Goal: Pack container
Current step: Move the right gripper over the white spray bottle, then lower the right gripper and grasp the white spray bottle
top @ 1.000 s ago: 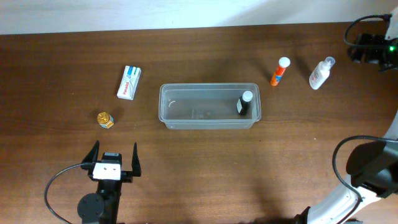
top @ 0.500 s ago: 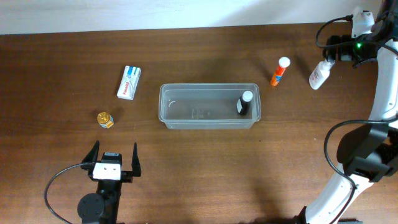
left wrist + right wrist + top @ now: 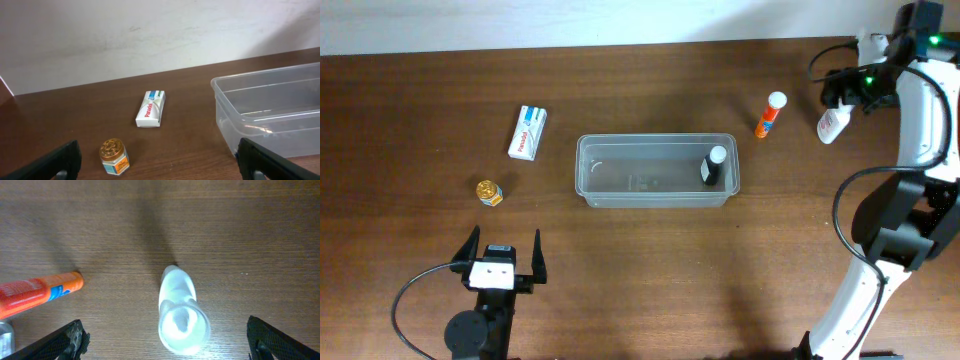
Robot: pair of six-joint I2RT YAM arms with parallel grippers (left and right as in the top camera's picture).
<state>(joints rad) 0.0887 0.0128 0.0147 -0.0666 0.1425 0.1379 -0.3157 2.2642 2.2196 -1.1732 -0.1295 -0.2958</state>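
A dark brown wooden table [image 3: 640, 280] fills the overhead view, ending at a pale wall [image 3: 150, 35] along its far edge. The clear container [image 3: 650, 137] sits mid-table with its long side parallel to that edge, bare wood on all sides and a wide free band toward the near edge. The right gripper [image 3: 165, 339] hangs near the far right corner, jaws spread wide on either side of a white bottle [image 3: 834, 120] standing on the wood, not touching it. The left gripper [image 3: 504, 243] rests by the near edge, jaws apart and holding nothing. Left of the container lie a white Panadol box [image 3: 528, 132] and a gold-lidded jar [image 3: 489, 192], well apart. An orange tube [image 3: 771, 114] stands near the white bottle. A black bottle [image 3: 713, 166] stands in the container's right end.
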